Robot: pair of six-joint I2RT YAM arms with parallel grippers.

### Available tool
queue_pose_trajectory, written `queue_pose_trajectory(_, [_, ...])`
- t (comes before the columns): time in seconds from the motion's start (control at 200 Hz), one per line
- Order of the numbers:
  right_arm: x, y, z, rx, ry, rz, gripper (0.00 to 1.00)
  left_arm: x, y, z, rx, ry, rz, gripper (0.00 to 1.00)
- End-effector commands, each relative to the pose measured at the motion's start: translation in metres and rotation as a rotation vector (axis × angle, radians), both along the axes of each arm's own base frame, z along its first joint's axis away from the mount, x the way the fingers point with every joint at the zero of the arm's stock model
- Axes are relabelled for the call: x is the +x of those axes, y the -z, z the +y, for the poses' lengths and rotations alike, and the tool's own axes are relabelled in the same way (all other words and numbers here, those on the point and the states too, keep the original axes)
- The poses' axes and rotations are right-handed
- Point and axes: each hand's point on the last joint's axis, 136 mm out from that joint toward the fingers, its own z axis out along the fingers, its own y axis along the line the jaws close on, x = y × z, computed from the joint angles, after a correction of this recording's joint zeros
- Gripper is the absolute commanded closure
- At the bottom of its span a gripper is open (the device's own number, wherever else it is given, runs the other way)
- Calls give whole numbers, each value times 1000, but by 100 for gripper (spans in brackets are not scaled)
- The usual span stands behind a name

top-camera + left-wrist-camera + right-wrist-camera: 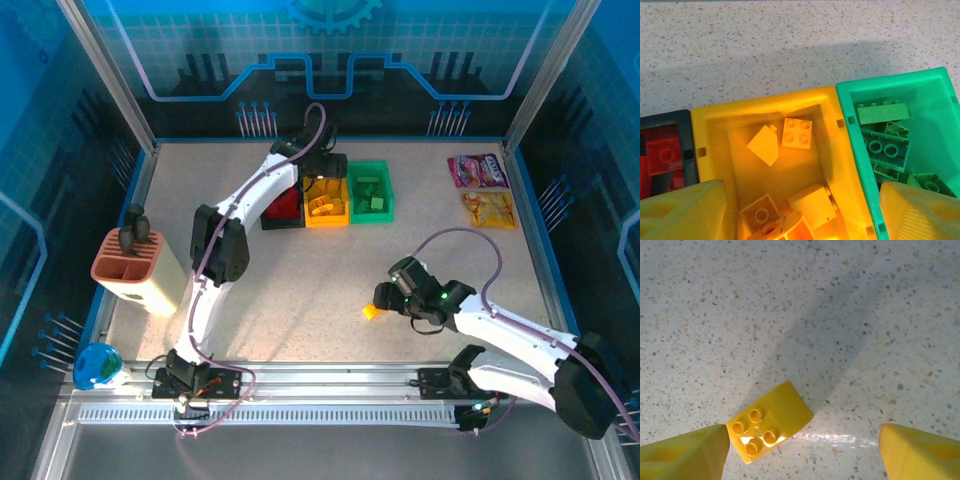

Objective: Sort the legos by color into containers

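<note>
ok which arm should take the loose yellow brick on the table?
Right. The right gripper hangs open over the yellow brick, which lies by one finger. The left gripper is open above the yellow bin, at the far side of the table.

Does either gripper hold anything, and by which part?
Nothing is held: left gripper open over the yellow bin; right gripper open around a yellow lego on the table.

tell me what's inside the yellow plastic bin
Several yellow studded bricks lie in the yellow rectangular plastic bin. The left pincer covers the bin's far end in the view from above.
</note>
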Motion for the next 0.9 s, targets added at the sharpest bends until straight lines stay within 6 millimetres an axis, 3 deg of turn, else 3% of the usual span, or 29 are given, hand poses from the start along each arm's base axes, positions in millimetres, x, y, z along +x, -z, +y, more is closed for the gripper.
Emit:
queue_pose_trajectory(0.0, [-8,-2,-9,-37,44,11,20,-19,-61,4,-24,24,-111,20])
queue_pose_trajectory(0.275, [-13,-1,-10,-46,82,34,20,-74,-117,23,-111,29,-275,19])
queue_pose_trajectory(0.505, [-8,5,7,1,70,46,25,-124,-137,49,-157,30,-385,18])
queue_pose_trajectory(0.896, [-2,24,51,-43,10,116,24,-192,-116,95,-169,-27,-416,17])
